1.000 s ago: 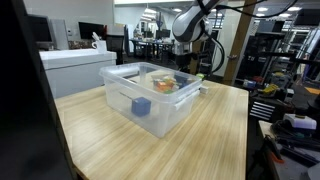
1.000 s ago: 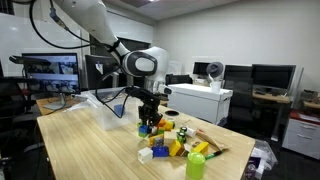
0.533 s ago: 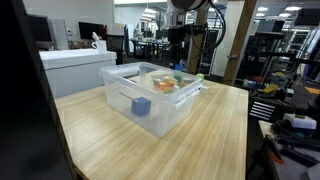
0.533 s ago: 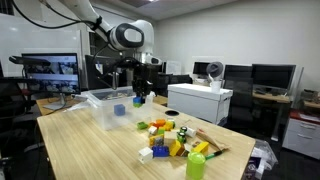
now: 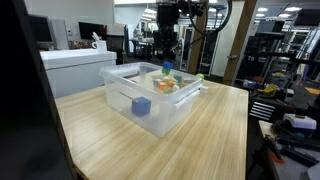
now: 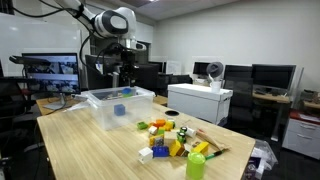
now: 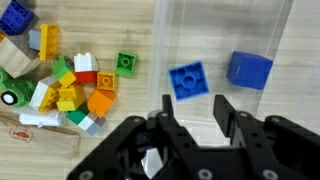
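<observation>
In the wrist view my gripper (image 7: 194, 98) hangs open over a clear plastic bin (image 7: 215, 30), with nothing between its fingers. Straight below the fingertips is a flat blue brick (image 7: 188, 80); whether it rests on the bin floor or is in the air I cannot tell. A blue cube (image 7: 250, 70) lies in the bin to its right. In both exterior views the gripper (image 5: 165, 48) (image 6: 121, 70) is well above the bin (image 5: 170, 112) (image 6: 105, 112), and the blue cube (image 5: 141, 106) (image 6: 120, 110) shows through the wall. A small blue piece (image 5: 167, 68) shows just under the gripper.
A heap of coloured bricks (image 7: 62, 75) (image 6: 168, 140) lies on the wooden table (image 5: 200, 140) beside the bin. A green bottle (image 6: 197, 162) stands near the table's end. A white cabinet (image 5: 75, 62) and desks with monitors surround the table.
The arm swung from the brick heap up and over the bin. Its jaws have spread, and the flat blue brick they carried now sits below them.
</observation>
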Robot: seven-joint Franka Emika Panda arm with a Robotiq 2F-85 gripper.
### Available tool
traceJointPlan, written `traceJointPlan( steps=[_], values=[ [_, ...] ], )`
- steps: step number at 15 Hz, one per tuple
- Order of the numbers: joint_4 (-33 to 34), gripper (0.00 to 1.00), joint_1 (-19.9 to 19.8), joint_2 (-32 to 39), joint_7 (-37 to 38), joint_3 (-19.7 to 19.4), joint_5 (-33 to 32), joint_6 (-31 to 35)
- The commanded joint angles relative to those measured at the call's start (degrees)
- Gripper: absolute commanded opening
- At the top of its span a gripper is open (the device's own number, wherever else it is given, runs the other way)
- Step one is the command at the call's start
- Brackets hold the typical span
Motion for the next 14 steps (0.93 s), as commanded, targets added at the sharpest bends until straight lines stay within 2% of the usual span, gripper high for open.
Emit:
traceJointPlan(
  steps=[1, 4, 5, 11, 14],
  values=[
    [-2.15, 0.76, -1.63, -0.62, -0.47, -0.51, 2.56, 1.16],
    [-1.56, 0.96, -3.66, 0.12, -0.34, -2.29, 4.02, 1.69],
    [-1.38, 0.99, -4.72, 0.32, -0.29, -3.27, 4.21, 2.03],
    [-2.33, 1.0, -10.24, 2.67, -5.06, -7.14, 8.16, 3.22],
    [-2.19, 1.0, -12.0, 8.65, -7.22, -7.38, 9.38, 8.05]
  ],
)
